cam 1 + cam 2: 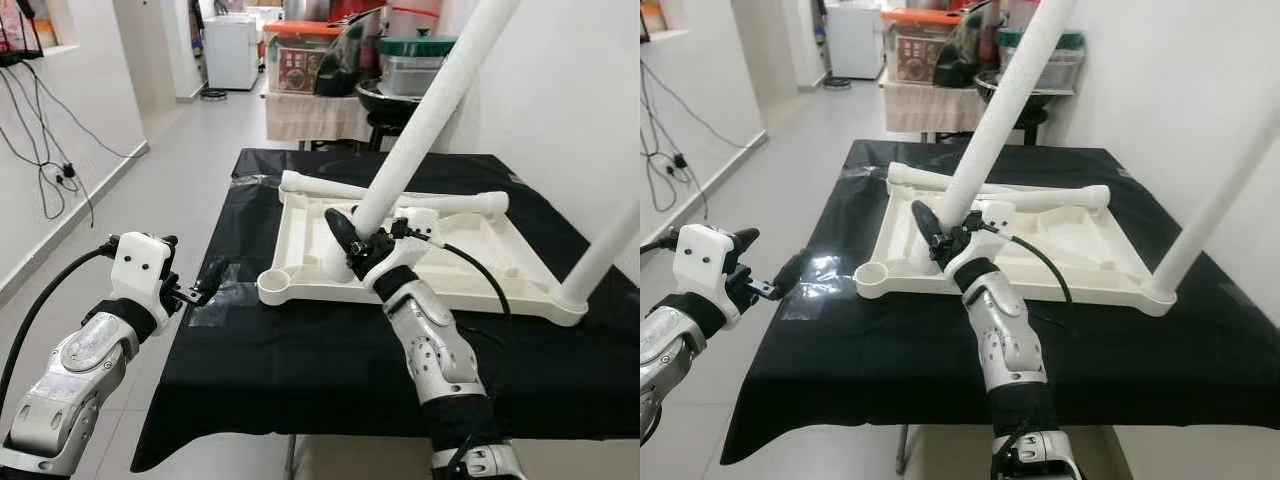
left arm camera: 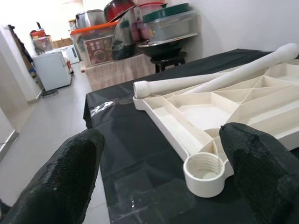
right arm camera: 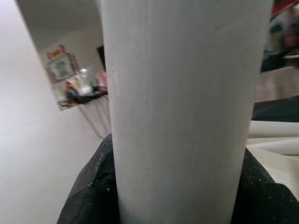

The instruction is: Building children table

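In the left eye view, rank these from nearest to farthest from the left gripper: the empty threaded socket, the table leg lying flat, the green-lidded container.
From the left gripper:
1. Empty threaded socket, the tabletop's near corner, just to its right.
2. Table leg lying flat, along the tabletop's far edge.
3. Green-lidded container, beyond the black-covered table, in the background.

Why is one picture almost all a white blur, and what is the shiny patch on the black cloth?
Right wrist view: the white table leg is clamped in the right tool, too close to focus. Eye views: ceiling light glares off clear tape on the black cloth. Left wrist view: the left tool's fingers are soft, the threaded socket sharp.
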Controlling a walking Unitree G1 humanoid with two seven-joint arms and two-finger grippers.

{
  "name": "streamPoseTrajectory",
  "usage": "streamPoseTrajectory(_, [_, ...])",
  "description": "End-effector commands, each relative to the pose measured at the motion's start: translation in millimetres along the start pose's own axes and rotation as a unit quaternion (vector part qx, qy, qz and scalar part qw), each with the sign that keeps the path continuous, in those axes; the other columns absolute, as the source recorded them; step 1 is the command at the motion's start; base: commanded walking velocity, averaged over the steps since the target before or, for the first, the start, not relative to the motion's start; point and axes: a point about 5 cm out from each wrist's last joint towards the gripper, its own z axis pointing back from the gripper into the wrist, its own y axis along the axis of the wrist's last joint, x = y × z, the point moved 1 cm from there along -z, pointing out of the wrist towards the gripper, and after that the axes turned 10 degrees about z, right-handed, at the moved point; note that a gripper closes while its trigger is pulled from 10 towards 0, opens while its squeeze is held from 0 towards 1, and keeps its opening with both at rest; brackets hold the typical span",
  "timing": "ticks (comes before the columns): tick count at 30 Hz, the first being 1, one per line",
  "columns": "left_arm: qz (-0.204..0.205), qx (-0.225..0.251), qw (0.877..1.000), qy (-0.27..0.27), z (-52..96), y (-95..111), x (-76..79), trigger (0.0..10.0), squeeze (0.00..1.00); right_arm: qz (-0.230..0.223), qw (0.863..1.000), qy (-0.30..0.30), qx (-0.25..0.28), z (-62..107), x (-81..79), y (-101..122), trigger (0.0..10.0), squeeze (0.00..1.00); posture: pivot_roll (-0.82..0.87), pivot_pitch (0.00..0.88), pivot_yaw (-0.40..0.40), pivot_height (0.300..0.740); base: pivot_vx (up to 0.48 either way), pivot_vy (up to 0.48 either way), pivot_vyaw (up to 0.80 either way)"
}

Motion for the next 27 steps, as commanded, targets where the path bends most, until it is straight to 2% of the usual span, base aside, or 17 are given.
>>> streamPoseTrajectory(1, [-0.004, 0.002, 1.000, 0.005, 2.1, -2.8, 1.8, 10.0, 0.00, 0.008, 1.000, -0.008, -0.004, -1.0, 2.7, 2.5, 10.0, 0.00, 0.04, 0.000, 0.005, 0.740, 0.000, 0.000, 0.00])
streamPoseTrajectory(8, [-0.010, -0.003, 1.000, 0.006, 7.1, -7.3, 4.0, 10.0, 0.00, 0.019, 1.000, -0.012, -0.004, -2.4, 7.3, 8.1, 10.0, 0.00, 0.04, 0.000, -0.007, 0.740, 0.000, 0.000, 0.00])
streamPoseTrajectory(15, [-0.004, -0.009, 1.000, -0.005, 11.9, -12.9, 13.9, 10.0, 0.00, 0.047, 0.999, -0.010, -0.001, -11.6, 11.3, 21.4, 10.0, 0.00, 0.03, 0.000, -0.015, 0.740, 0.000, 0.000, 0.00])
streamPoseTrajectory(16, [-0.001, -0.014, 1.000, -0.015, 11.6, -15.7, 20.0, 10.0, 0.00, 0.059, 0.998, -0.004, 0.000, -17.4, 9.9, 24.0, 10.0, 0.00, 0.03, 0.000, -0.014, 0.740, 0.000, 0.000, 0.00])
streamPoseTrajectory(22, [0.000, -0.016, 1.000, -0.022, 12.0, -17.7, 25.9, 10.0, 0.00, 0.068, 0.998, 0.000, -0.002, -20.1, 9.1, 24.4, 10.0, 0.00, 0.03, 0.000, -0.016, 0.740, 0.000, 0.000, 0.00])
streamPoseTrajectory(24, [0.004, -0.025, 0.999, -0.039, 15.4, -24.0, 41.5, 10.0, 0.00, 0.085, 0.996, 0.019, -0.009, -26.2, 7.9, 21.9, 10.0, 0.00, 0.06, 0.000, -0.030, 0.740, 0.000, 0.000, 0.00])
streamPoseTrajectory(27, [0.005, -0.031, 0.999, -0.042, 19.9, -28.1, 49.3, 10.0, 0.00, 0.091, 0.995, 0.032, -0.011, -30.1, 6.3, 22.7, 10.0, 0.00, 0.06, 0.000, -0.030, 0.740, 0.000, 0.000, 0.00])
